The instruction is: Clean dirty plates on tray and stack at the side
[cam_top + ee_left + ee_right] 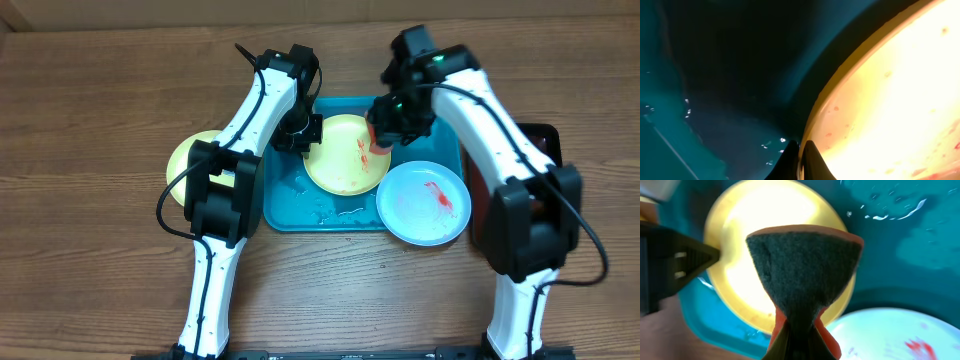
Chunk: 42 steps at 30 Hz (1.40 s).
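A yellow-green plate [340, 158] with red sauce smears lies on the turquoise tray [290, 205]. My left gripper [300, 135] is shut on that plate's left rim [812, 125]. My right gripper [385, 125] is shut on a sponge [802, 270] with a dark scouring face and orange-red body, held over the plate's right side [735, 280]. A white-bluish plate [425, 203] with a red smear lies at the tray's right corner, also in the right wrist view [885, 335]. A second yellow-green plate [190, 160] lies on the table left of the tray, partly hidden by my left arm.
A dark tray [545, 145] stands at the right, mostly hidden by my right arm. Water drops glisten on the tray floor [330, 210]. The wooden table [100, 280] surrounds the tray.
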{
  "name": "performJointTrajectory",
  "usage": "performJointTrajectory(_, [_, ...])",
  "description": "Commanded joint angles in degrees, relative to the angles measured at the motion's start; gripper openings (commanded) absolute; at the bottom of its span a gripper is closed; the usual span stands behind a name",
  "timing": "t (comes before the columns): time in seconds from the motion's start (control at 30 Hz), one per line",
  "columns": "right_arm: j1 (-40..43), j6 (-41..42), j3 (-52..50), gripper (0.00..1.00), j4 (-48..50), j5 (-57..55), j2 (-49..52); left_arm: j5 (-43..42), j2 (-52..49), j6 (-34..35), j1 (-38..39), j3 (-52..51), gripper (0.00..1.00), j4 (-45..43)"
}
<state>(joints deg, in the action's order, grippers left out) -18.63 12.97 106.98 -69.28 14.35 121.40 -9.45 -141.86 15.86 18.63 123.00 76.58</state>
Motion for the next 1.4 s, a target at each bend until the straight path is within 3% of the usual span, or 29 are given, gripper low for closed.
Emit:
performJointTrajectory(0.0, [-1.7, 2.1, 0.0, 0.04, 1.6, -3.0, 1.9, -2.2, -0.6, -0.8, -0.3, -1.4, 0.04, -0.6])
performJointTrajectory(0.37, [-4.2, 4.7, 0.0, 0.04, 3.3, -5.6, 10.5, -0.6, -0.6, -0.4, -3.0, -1.4, 0.04, -0.1])
performJointTrajectory(0.9, [-10.4, 7.9, -0.1, 0.04, 8.2, -1.4, 11.4, -0.2, -0.6, -1.7, -3.0, -1.4, 0.04, -0.1])
performJointTrajectory(1.13, [-7.6, 9.6, -0.1, 0.04, 4.8, -8.5, 11.4, -0.2, -0.6, -1.7, -3.1, -1.4, 0.04, -0.1])
performJointTrajectory(1.37, [-1.8, 8.6, -0.1, 0.04, 5.9, -7.0, 11.4, 0.3, -0.6, -1.7, -3.3, -1.4, 0.04, -0.1])
